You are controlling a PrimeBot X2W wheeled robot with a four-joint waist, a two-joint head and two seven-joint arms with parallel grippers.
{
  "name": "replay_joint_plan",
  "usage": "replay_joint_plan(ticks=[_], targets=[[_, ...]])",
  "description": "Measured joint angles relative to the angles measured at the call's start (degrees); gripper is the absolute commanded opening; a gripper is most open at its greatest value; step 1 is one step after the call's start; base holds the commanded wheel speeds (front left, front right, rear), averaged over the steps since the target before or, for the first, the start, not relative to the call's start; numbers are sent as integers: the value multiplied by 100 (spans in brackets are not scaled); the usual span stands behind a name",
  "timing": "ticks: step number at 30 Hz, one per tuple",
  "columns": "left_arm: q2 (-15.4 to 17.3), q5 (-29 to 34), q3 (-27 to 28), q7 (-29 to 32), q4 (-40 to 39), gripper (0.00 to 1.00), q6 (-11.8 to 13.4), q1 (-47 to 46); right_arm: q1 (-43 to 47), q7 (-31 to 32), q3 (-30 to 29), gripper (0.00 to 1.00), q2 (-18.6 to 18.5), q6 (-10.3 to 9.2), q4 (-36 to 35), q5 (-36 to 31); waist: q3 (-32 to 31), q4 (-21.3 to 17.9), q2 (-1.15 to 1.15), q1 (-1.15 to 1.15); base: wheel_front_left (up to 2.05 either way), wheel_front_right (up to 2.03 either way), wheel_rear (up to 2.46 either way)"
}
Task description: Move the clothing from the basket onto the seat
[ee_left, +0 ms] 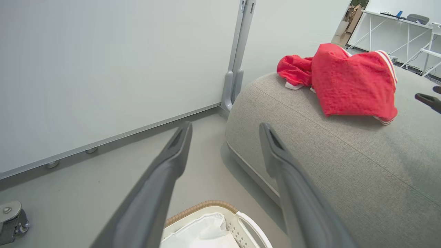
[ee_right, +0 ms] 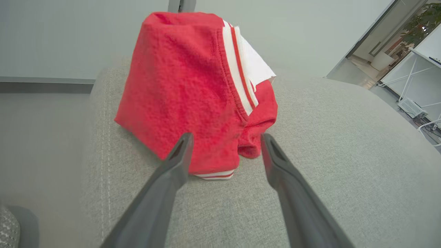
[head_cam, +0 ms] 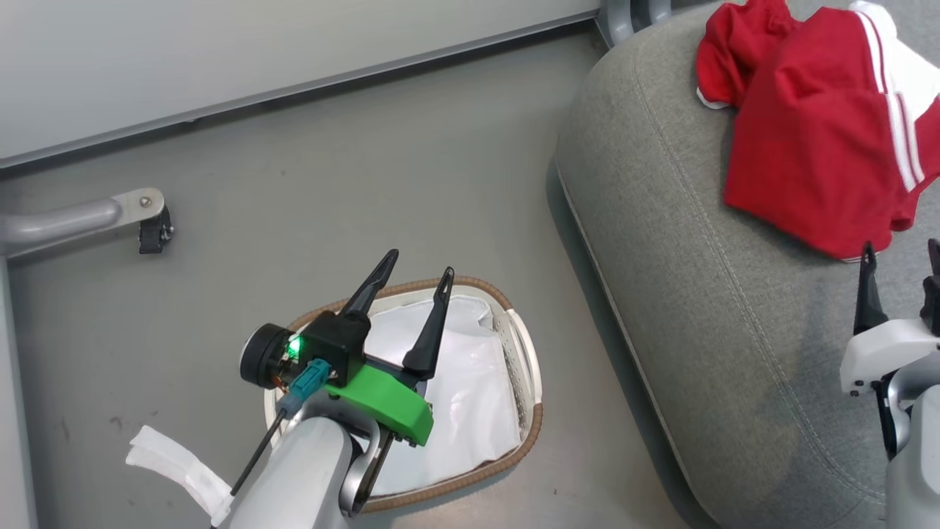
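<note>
where the left gripper (head_cam: 420, 263) hangs over the basket (head_cam: 534, 426), its two fingers stand apart and hold nothing; inside the basket lies the white liner (head_cam: 470, 397). to the right, the right gripper (head_cam: 902, 250) sits above the seat (head_cam: 698, 308), fingers spread and empty, tips at the near hem of the clothing (head_cam: 808, 147) — a red, white-striped heap resting on the seat's far part.

Red clothing (head_cam: 815, 139) (2 pcs?) on seat (head_cam: 705, 294), basket (head_cam: 538, 422) beside

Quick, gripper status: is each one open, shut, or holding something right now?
Left gripper: open, empty, above the basket.
Right gripper: open, empty, near the clothing on the seat.
</note>
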Motion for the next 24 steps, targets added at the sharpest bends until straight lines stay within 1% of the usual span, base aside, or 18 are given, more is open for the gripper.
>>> replay_joint_plan(ticks=[4,8,16,20,24], targets=[[-22,7,157,0,-57,100,0,64,32,0,154,100,-14,0,-115,76,-116,14,0,0,0,0,0],[-60,5,278,0,-99,100,0,119,-75,0,303,100,-124,0,-171,100,-242,57,0,0,0,0,0],[-111,-55,681,0,-212,100,0,352,-382,0,700,100,-309,0,-179,294,-561,283,0,0,0,0,0],[-118,-41,958,0,-243,100,14,515,-431,0,924,100,-255,0,-182,382,-730,430,0,0,0,0,0],[-123,-18,1296,0,-249,100,41,760,-424,0,1158,100,-70,0,-193,486,-936,622,0,0,0,0,0]])
